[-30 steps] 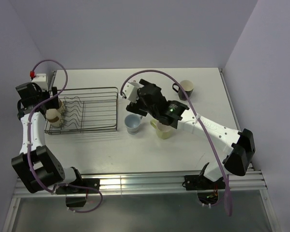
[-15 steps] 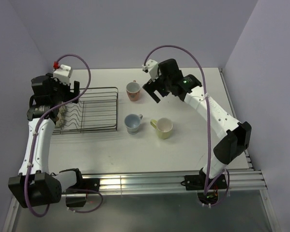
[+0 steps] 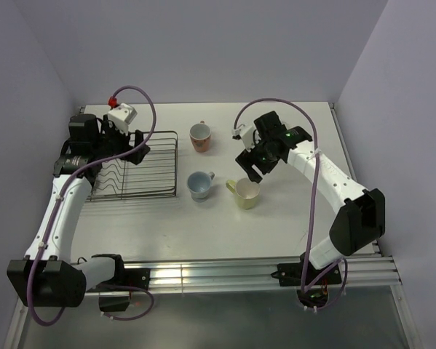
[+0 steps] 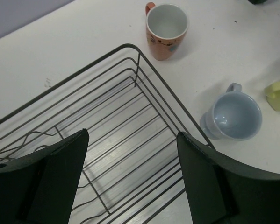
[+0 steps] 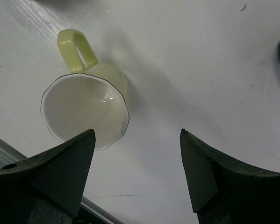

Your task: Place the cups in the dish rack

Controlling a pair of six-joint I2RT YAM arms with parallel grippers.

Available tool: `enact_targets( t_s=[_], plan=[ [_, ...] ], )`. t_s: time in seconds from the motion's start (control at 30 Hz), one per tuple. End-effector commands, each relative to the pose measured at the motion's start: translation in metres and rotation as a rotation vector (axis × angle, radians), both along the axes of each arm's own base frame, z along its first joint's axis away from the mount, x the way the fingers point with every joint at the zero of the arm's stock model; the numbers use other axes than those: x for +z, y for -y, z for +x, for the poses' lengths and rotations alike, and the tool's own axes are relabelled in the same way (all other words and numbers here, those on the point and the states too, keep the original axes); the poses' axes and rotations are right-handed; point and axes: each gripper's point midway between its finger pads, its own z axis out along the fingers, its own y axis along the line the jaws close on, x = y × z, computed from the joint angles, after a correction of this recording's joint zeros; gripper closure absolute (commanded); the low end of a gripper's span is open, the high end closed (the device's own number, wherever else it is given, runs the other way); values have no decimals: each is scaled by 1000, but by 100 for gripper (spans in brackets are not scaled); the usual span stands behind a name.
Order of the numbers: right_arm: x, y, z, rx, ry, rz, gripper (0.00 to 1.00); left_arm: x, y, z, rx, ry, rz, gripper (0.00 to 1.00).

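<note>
Right fingers (image 5: 60,172) are spread wide and hold nothing. They hang over the yellow mug (image 5: 86,109), which sits upright on the tabletop (image 3: 276,225) with its handle pointing away from the wrist camera; one finger is above the rim and the other is off to the side over bare surface. Left fingers (image 4: 51,182) are also apart and empty, poised above the rack (image 4: 144,88). The part of the rack seen from that wrist holds no cup.

The step in hand looks like the pickup of the yellow mug. Next, the right fingers probably need to shift so the mug wall or rim lies between them, then come down and close.

Two more mugs wait upright on the tabletop. The blue mug (image 4: 233,116) stands just beside the rack's near corner, and the pink mug (image 4: 165,28) stands near its far corner. From above, the yellow mug is beside the blue one, well apart from the rack. The left arm hides the rack's left end.
</note>
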Motion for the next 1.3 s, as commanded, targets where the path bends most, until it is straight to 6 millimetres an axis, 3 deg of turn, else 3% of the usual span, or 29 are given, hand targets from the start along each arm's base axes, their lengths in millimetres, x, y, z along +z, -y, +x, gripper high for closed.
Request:
enact_targets(
  t_s=[0.0, 0.37, 0.73, 1.07, 1.13, 1.23, 1.27],
  plan=[
    [-11, 1, -11, 11, -46, 2, 20, 15, 19, -1, -60, 2, -79, 17],
    [-44, -1, -6, -70, -99, 1, 27, 7, 26, 0, -66, -25, -81, 17],
    [-79, -1, -19, -135, -190, 0, 38, 18, 23, 3, -19, -3, -108, 18],
    [-83, -8, -19, -181, -203, 45, 67, 16, 30, -11, -44, -58, -158, 21],
    [-81, -9, -16, -192, -183, 62, 77, 16, 32, -16, -55, -65, -163, 21],
    [-71, -10, -13, -223, -139, 93, 100, 15, 33, -22, -56, -81, -175, 22],
    [-64, -9, -10, -230, -112, 102, 100, 15, 34, -23, -59, -85, -179, 23]
  ],
)
